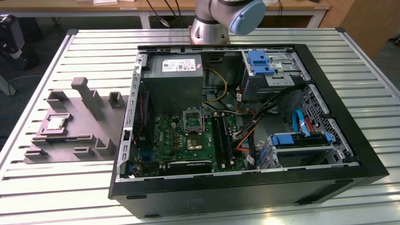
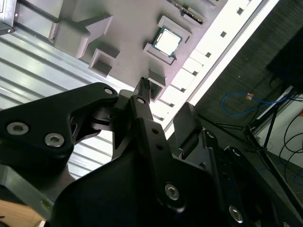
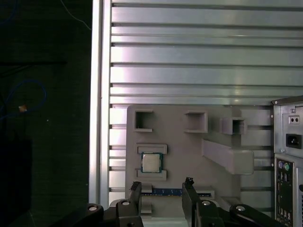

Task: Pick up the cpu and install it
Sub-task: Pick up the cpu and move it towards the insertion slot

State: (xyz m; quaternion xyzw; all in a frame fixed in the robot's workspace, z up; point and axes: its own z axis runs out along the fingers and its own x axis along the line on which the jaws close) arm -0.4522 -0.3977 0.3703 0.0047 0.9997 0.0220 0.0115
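Shiny metal-lidded cpu (image 3: 151,163), matt grey plastic holder (image 3: 180,151), ribbed glossy metal table (image 3: 199,75), matt black case (image 1: 250,199)

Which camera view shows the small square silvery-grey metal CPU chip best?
The first wrist view: the small square silvery-grey metal CPU chip faces the camera squarely, unobstructed. The second wrist view shows it slanted; the exterior view shows it far off, at the exterior view's left.

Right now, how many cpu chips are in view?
1. The cpu lies in a recess of the grey holder on the table, beside the computer case; others may be hidden inside.
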